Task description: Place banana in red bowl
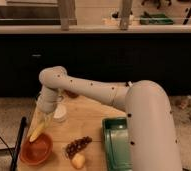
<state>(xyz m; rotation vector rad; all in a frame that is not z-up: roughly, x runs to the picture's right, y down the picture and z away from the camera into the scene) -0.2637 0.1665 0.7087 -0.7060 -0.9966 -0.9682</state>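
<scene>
Camera view shows the arm (89, 90) reaching from the right across the wooden table (91, 117) toward its left end. Gripper (45, 119) sits low over the front-left part of the table, just above and behind the red bowl (36, 149). Banana (39, 131) hangs tilted from the gripper, upper end at the fingers, lower end pointing down-left over the bowl's far rim; gripper looks clamped on the banana's top end, though the finger gap itself is hard to make out. Cannot tell if the banana tip touches the rim or is just above it. Progress, as a judgement: pick is done, carry to the bowl is mostly done, release is not yet done. Banana is not resting inside the bowl; the lighter orange inside looks empty. What is left: a small move forward and down to centre it over the bowl, then open and let go. Risk: dropped from here it could hit the rim and roll onto the table. Other stuff: a pale cup-like thing (60, 114) just right of the gripper, a dark clustered item (78, 146) and a roundish yellow fruit (78, 160) right of the bowl, a green tray (116, 145) further right.
</scene>
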